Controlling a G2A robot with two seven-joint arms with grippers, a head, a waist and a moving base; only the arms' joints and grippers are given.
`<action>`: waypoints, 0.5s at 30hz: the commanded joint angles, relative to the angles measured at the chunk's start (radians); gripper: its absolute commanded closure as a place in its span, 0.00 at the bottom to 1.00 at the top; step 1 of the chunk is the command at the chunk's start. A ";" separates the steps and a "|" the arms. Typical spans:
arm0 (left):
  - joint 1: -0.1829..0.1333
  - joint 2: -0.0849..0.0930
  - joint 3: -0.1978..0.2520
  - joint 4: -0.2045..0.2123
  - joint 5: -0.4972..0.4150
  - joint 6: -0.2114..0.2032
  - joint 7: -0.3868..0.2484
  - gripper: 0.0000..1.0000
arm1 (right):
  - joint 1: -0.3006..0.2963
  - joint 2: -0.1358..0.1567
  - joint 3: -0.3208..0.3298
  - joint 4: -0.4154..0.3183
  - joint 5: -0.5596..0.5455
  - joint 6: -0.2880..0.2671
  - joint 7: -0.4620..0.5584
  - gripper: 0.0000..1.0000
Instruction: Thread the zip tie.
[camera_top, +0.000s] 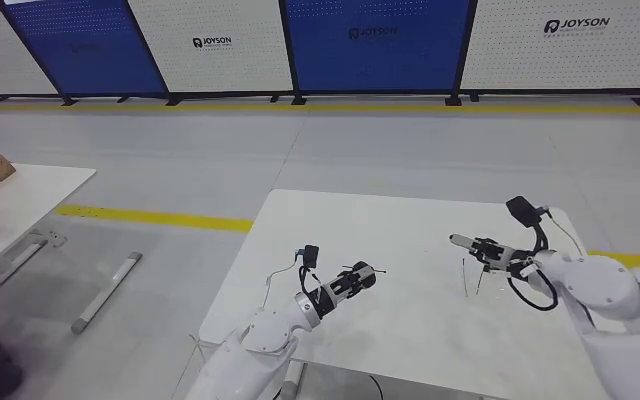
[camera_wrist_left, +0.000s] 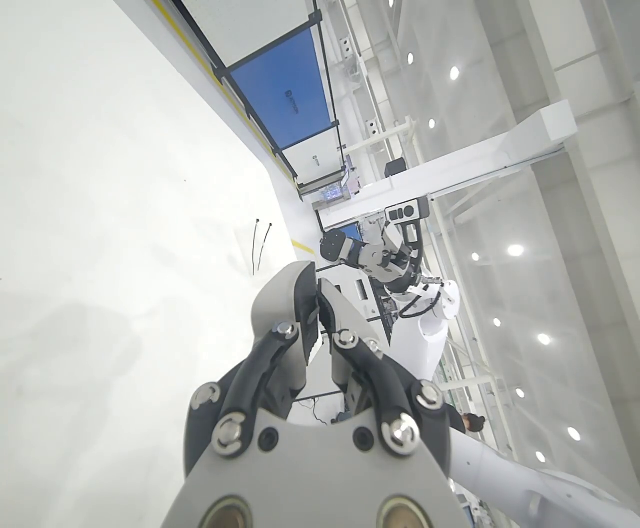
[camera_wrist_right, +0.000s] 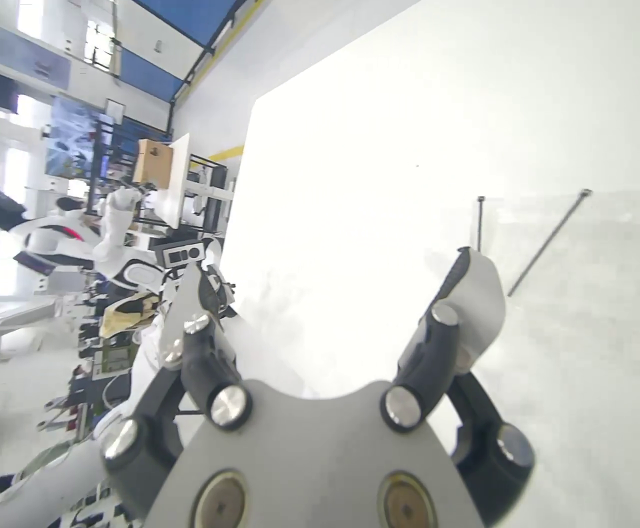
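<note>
White surface (camera_top: 400, 240) with a thin black zip tie (camera_wrist_right: 479, 225) lying flat on its right half, a second zip tie (camera_wrist_right: 547, 243) close beside it, heads spread apart

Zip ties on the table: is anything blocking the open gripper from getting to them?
No, nothing visible. The right gripper is open above the white table, and the two zip ties lie flat by one of its fingers, only bare tabletop around them.
</note>
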 joint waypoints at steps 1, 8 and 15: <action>0.000 0.000 0.000 0.000 0.000 0.000 0.000 1.00 | 0.020 0.003 -0.015 0.010 -0.059 -0.006 0.047 0.00; 0.000 0.000 0.000 0.000 0.000 0.000 0.000 1.00 | 0.063 -0.002 -0.074 0.029 -0.177 -0.006 0.093 0.00; 0.000 0.000 0.000 0.000 0.000 0.000 0.000 1.00 | 0.063 -0.002 -0.074 0.029 -0.177 -0.006 0.093 0.00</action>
